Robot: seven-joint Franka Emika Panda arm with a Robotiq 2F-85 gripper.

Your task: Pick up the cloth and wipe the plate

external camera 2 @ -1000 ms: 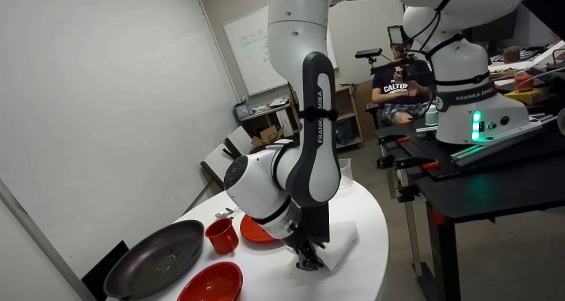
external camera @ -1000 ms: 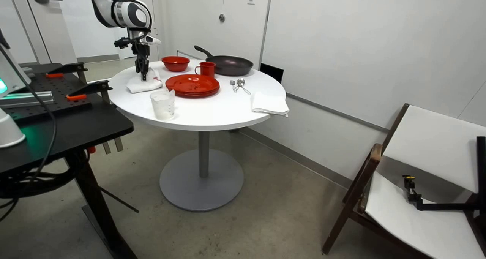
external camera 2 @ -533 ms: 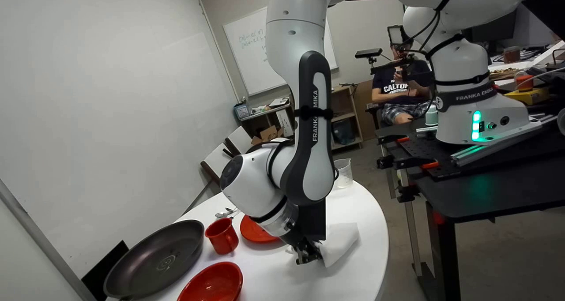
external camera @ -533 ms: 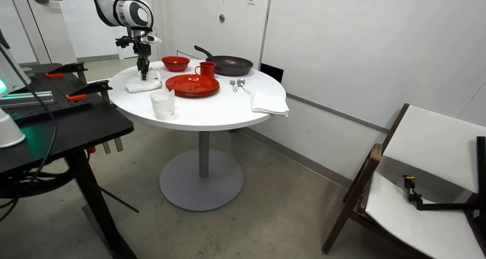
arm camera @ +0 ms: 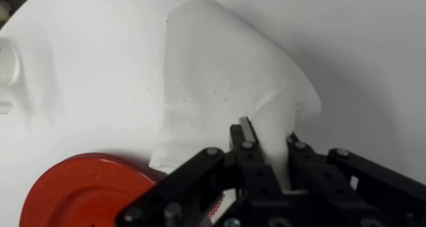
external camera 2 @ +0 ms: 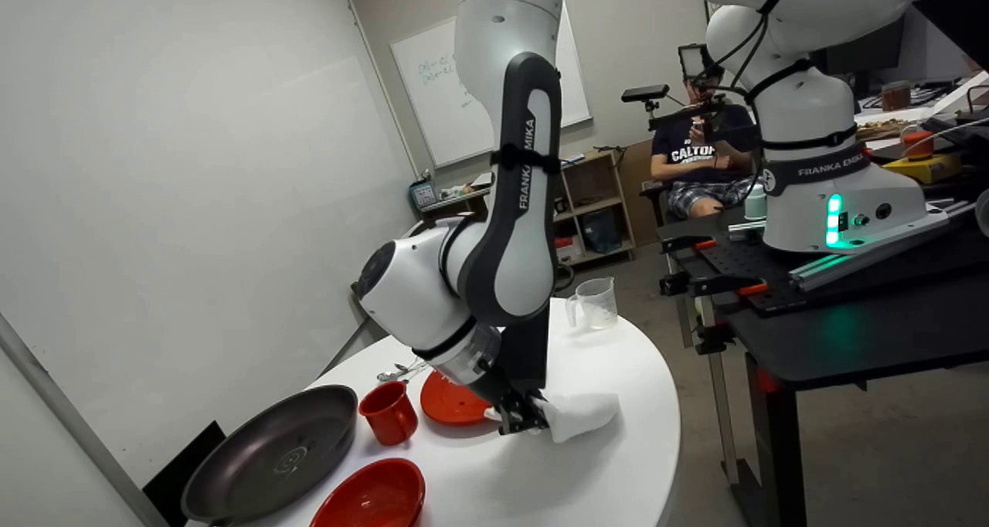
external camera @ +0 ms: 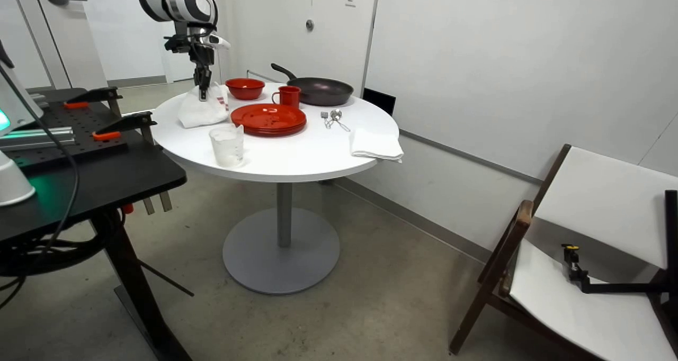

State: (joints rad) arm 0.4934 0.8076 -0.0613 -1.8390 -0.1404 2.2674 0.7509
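Observation:
The white cloth (external camera: 198,112) is bunched up at my gripper (external camera: 203,95) on the near-arm side of the round table, its upper part raised in a peak and its lower part reaching down to the tabletop. It also shows in an exterior view (external camera 2: 583,416). In the wrist view, a fold of the cloth (arm camera: 213,64) is pinched between my fingers (arm camera: 270,130); a strip with red marks shows below them. The red plates (external camera: 269,116) lie stacked beside the cloth; in the wrist view the top plate (arm camera: 86,193) is at the lower left, partly hidden by the gripper.
On the white table (external camera: 296,160) stand a clear measuring cup (external camera: 228,146), a red mug (external camera: 289,96), a red bowl (external camera: 245,89) and a dark pan (external camera: 320,91). Metal utensils (external camera: 335,118) lie near a second folded white cloth (external camera: 376,145) at the table's edge.
My gripper has risen and shifted slightly toward the plates. The cloth has come up with it, from lying nearly flat to a raised peak.

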